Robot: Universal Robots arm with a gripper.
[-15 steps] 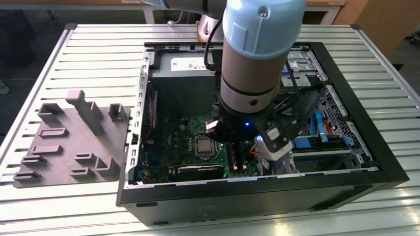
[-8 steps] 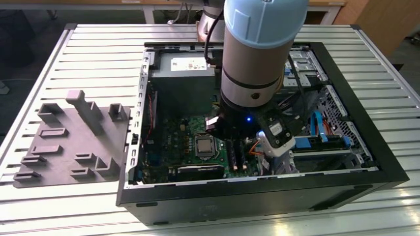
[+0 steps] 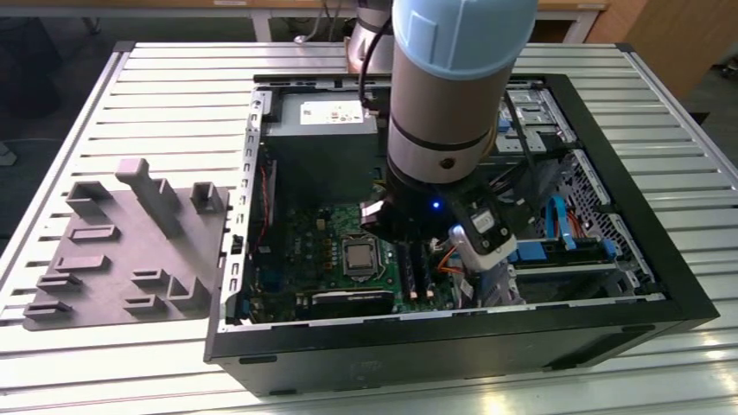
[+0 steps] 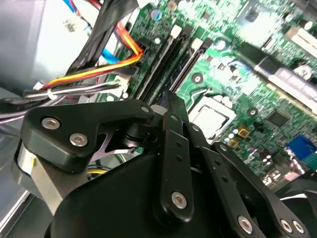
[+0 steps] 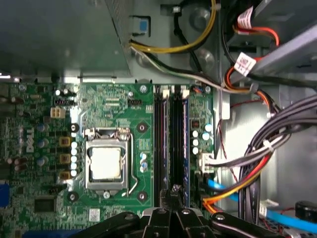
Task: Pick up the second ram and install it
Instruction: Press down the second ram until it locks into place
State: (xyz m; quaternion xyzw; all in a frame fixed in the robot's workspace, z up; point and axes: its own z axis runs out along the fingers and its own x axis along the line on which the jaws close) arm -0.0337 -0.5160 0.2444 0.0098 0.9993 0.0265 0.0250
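The second ram (image 5: 176, 144) appears to be the thin stick standing on edge in one of the long memory slots (image 5: 161, 144), in line with the claw's tips, though I cannot tell it apart from the slot for certain. Around it, the slatted metal table (image 3: 173, 78) carries the open black computer case (image 3: 461, 333), with a grey moulded fixture plate (image 3: 127, 251) lying beside it on the exterior view's left. The arm (image 3: 461, 78) reaches down into the case, next to the grey power-supply box (image 3: 317, 130). Below lies the green motherboard (image 5: 114, 104), with the silver processor socket (image 5: 106, 161) just beside the slots and a bundle of coloured cables (image 5: 257, 158) on their other side. The gripper (image 5: 174, 191) hangs right over the slots, its black fingers (image 4: 171, 106) drawn together; whether they pinch the stick's top edge I cannot tell.
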